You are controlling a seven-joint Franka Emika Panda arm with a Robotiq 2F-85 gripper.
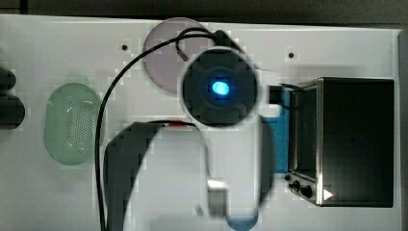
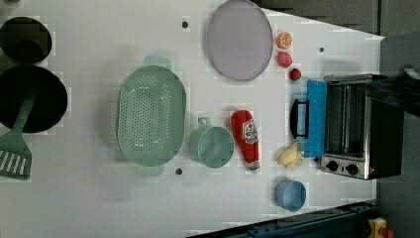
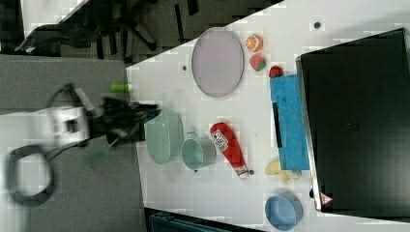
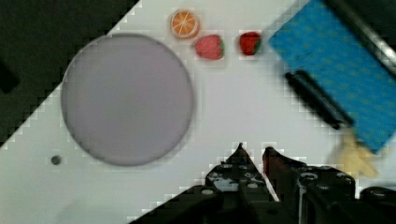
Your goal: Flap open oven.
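1. Left view, going from the left view's left: two black round pans (image 2: 29, 96) and a green slotted spatula (image 2: 14, 148) lie at the left edge of the white table (image 2: 89, 208). They sit well apart from the oven, likely parked out of the working area.
2. Mid-table: a pale green perforated oval colander (image 2: 151, 116), a light teal handled cup (image 2: 212, 145) and a red ketchup bottle (image 2: 246, 139) lie in a loose row. A lilac round plate (image 2: 239, 38) sits near the far edge.
3. Small toy fruits, an orange slice (image 2: 284, 40) and two red pieces, line up between the plate and the oven. A round blue bowl (image 2: 290, 195) sits near the bottom edge.
4. The large black box-shaped toaster oven with silver front frame (image 2: 364, 126) stands at the table's right edge in the left view. Its blue-tinted glass door (image 2: 315, 118) already lies flapped down flat, the bar handle (image 2: 297, 118) pointing toward mid-table and the rack cavity exposed. The task judges as essentially done.
5. A yellowish banana-like toy (image 2: 290, 156) lies just beside the door's corner.
6. Arm pose: in the top view the arm looms above mid-table beside the open door. The gripper (image 4: 252, 154) in the wrist view points down over bare table near the plate, fingertips close together and holding nothing.
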